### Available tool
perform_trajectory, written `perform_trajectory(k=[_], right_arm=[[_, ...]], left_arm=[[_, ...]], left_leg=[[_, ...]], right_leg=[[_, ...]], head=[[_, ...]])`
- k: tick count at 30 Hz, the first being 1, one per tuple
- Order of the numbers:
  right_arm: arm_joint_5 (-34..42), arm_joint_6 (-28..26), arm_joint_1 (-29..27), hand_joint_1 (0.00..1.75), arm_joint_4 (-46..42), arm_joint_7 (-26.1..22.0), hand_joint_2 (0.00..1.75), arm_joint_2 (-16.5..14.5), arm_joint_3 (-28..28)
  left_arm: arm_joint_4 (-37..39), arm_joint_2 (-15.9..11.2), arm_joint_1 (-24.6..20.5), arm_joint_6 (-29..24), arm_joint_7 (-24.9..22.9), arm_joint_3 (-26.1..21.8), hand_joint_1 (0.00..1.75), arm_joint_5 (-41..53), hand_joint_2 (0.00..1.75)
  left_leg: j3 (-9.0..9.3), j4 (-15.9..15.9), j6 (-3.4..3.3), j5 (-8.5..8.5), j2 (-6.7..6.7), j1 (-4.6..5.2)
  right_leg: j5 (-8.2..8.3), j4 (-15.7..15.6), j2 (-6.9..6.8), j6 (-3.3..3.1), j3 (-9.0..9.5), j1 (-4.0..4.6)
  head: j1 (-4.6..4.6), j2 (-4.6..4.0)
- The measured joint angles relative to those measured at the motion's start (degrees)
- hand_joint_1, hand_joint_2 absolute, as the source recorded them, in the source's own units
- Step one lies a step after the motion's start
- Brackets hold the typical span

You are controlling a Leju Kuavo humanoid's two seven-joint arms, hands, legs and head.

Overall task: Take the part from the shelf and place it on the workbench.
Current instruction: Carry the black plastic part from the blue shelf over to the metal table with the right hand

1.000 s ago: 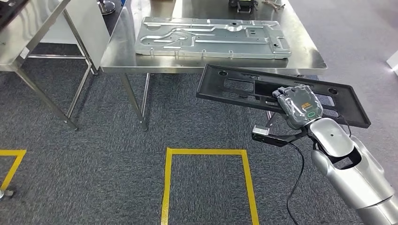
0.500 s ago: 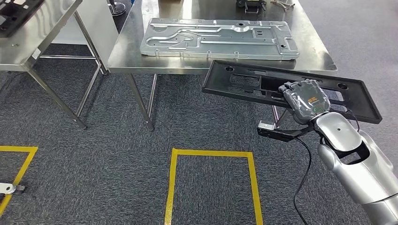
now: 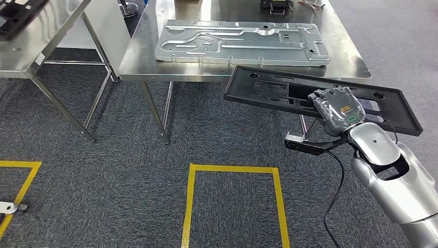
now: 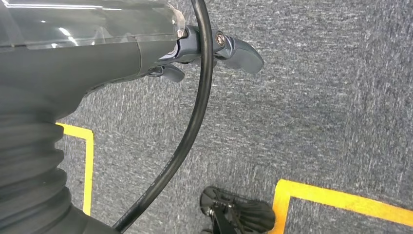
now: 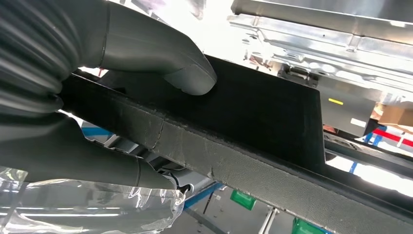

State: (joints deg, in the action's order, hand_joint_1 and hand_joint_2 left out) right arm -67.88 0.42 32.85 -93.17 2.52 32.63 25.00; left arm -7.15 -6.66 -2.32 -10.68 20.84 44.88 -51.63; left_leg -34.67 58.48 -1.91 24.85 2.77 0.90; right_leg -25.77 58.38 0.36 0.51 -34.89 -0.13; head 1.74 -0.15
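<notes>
Reading across from the left, a steel shelf (image 3: pixel 31 36) stands at the far left with a dark part (image 3: pixel 15 18) lying on its top; a yellow taped square (image 3: pixel 232 201) marks the carpet in the middle. Beyond it stands the workbench (image 3: pixel 144 59), already carrying a large stamped metal panel (image 3: pixel 240 43) across most of its near surface. Just in front of the bench's near edge and lower right corner hangs the black part (image 3: pixel 268 90), a long flat frame with cut-outs, tilted slightly and not touching the bench. The right hand (image 3: pixel 338 109) grips it along its near edge; the right wrist view shows the thumb (image 5: pixel 190 78) pressed on one face and the other fingers wrapped under the rim. The left hand (image 4: pixel 214 48) hangs over the carpet with fingers curled and nothing in them.

By my judgement the pick-up is done and the carry nearly over. What remains is lifting the part over the edge and setting it down, likely on or beside the metal panel, then letting go.
</notes>
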Motion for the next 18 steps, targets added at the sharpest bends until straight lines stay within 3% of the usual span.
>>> perform_trajectory(k=[7,11,13,15,16,17,18], right_arm=[[1.15,0.80,1.34,1.68,0.02,-0.82,1.75,-0.02,0.04],[1.88,1.16,2.14,1.68,-0.07,-1.24,1.75,0.05,0.04],[2.45,1.40,2.62,1.68,-0.13,-1.43,1.75,0.17,0.05],[3.14,1.71,2.92,1.68,-0.14,-1.63,1.75,0.35,0.20],[3.48,1.89,2.94,1.68,-0.14,-1.73,1.75,0.46,0.38],[3.79,2.07,2.94,1.68,-0.15,-1.84,1.75,0.59,0.60],[4.04,2.25,2.97,1.68,-0.21,-1.96,1.75,0.73,0.79]], left_arm=[[0.00,0.59,-0.27,-0.72,-0.72,0.14,0.00,-0.67,1.75],[-0.02,0.61,-0.27,-0.74,-1.05,0.16,0.00,-1.15,1.75],[-0.02,0.61,-0.26,-0.74,-1.33,0.17,0.00,-1.40,1.75],[-0.02,0.60,-0.23,-0.69,-1.71,0.17,0.00,-1.73,1.75],[-0.02,0.60,-0.18,-0.65,-1.88,0.17,0.00,-1.92,1.75],[-0.02,0.59,-0.12,-0.61,-1.99,0.17,0.00,-2.10,1.75],[-0.02,0.58,-0.07,-0.58,-2.08,0.17,0.00,-2.23,1.75]], left_leg=[[-0.14,0.36,-0.47,0.23,-0.01,0.31],[0.53,-0.74,-1.24,-0.12,-0.07,0.06],[1.04,-1.31,-1.50,-0.31,-0.14,-0.18],[1.15,-1.31,-1.57,-0.15,-0.18,-0.18],[1.23,-1.27,-1.56,-0.01,-0.18,-0.18],[1.39,-1.21,-1.48,0.17,-0.17,-0.19],[1.62,-1.10,-1.37,0.41,-0.13,-0.21]], right_leg=[[0.09,-0.11,-0.02,0.45,0.02,-0.41],[-0.61,0.38,-0.03,1.21,0.07,-0.41],[-3.39,5.31,-0.07,1.48,-2.18,-0.52],[-6.64,13.04,-0.08,1.73,-6.35,-0.63],[-7.08,15.42,-0.08,1.83,-7.80,-0.70],[-6.24,15.44,-0.09,1.86,-8.09,-0.74],[-4.42,13.21,-0.09,1.83,-7.15,-0.79]], head=[[0.01,0.00],[0.00,0.00],[-0.01,0.00],[-0.01,0.00],[-0.01,0.00],[-0.01,0.00],[-0.01,0.00]])
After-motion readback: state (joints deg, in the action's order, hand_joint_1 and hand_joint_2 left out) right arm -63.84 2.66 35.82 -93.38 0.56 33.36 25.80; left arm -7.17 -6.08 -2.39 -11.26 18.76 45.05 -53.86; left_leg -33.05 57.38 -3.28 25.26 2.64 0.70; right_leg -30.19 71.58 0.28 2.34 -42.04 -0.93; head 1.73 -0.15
